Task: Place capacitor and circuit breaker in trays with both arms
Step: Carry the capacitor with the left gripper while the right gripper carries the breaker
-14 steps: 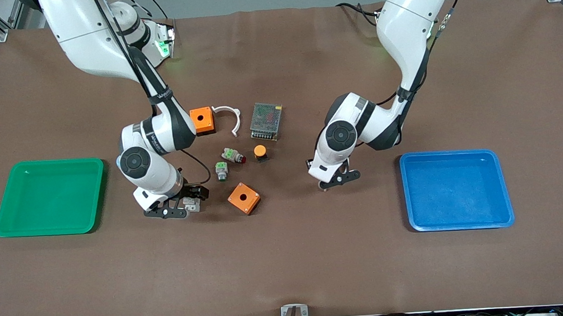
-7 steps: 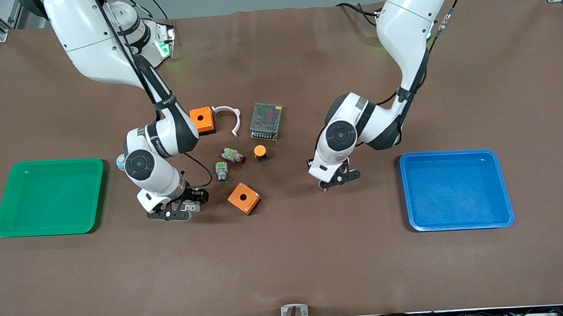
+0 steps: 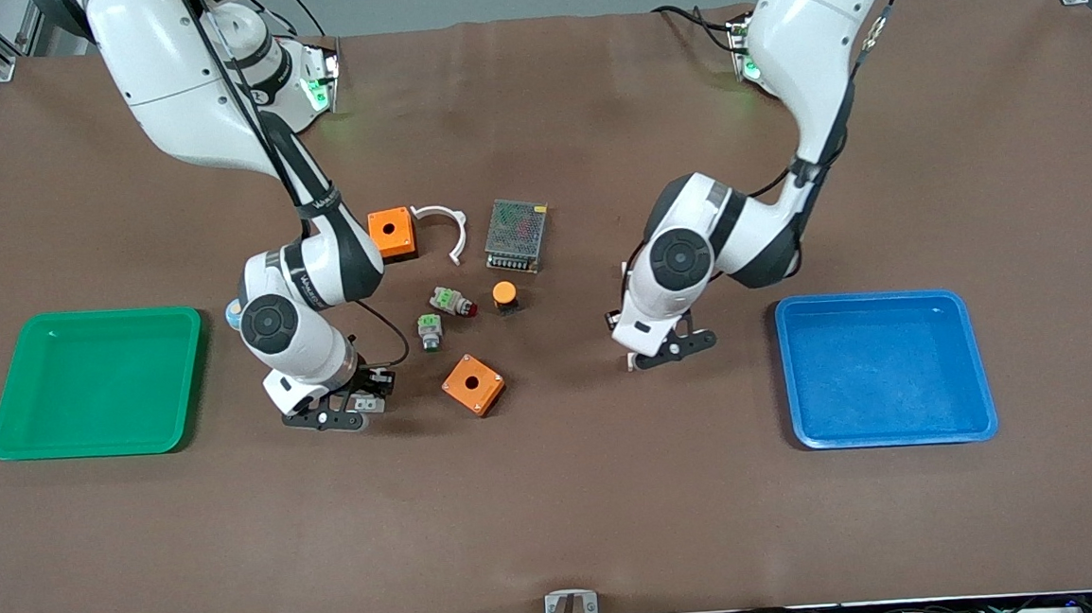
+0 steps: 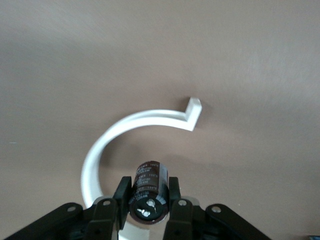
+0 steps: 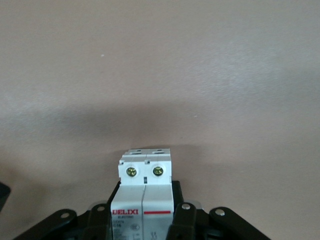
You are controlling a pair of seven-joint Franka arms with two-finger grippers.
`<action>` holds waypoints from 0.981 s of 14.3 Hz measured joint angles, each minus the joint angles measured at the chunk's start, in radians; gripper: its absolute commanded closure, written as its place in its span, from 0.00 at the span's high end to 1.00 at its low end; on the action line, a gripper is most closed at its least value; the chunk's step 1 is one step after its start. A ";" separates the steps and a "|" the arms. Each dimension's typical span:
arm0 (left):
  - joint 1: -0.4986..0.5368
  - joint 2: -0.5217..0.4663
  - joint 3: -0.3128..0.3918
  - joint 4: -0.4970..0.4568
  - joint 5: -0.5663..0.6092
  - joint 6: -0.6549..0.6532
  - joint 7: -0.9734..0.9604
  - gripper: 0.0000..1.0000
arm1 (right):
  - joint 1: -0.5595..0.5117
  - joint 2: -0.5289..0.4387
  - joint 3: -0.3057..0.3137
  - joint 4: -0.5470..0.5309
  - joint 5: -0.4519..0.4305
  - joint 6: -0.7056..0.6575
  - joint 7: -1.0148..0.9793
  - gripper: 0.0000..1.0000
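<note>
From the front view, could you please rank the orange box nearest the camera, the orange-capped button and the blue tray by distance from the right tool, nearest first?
1. Orange box, on the table just beside the right tool.
2. Orange-capped button, mid-table, farther from the camera.
3. Blue tray, at the left arm's end.

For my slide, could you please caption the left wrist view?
Left gripper shut on the capacitor, with a white curved clip on the brown table.

capacitor (image 4: 148, 192): black, silvery end, clamped | circuit breaker (image 5: 144, 192): white, clamped
</note>
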 measured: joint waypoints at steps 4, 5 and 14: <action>0.112 -0.108 0.003 0.001 0.000 -0.111 0.107 0.10 | -0.110 -0.073 -0.016 0.077 0.000 -0.231 -0.042 0.00; 0.143 -0.125 0.004 0.001 0.000 -0.131 0.153 0.10 | -0.161 -0.102 -0.018 0.086 0.000 -0.277 -0.094 0.00; 0.451 -0.133 0.011 -0.015 0.071 -0.152 0.558 0.10 | -0.506 -0.202 -0.038 0.004 -0.060 -0.327 -0.570 0.00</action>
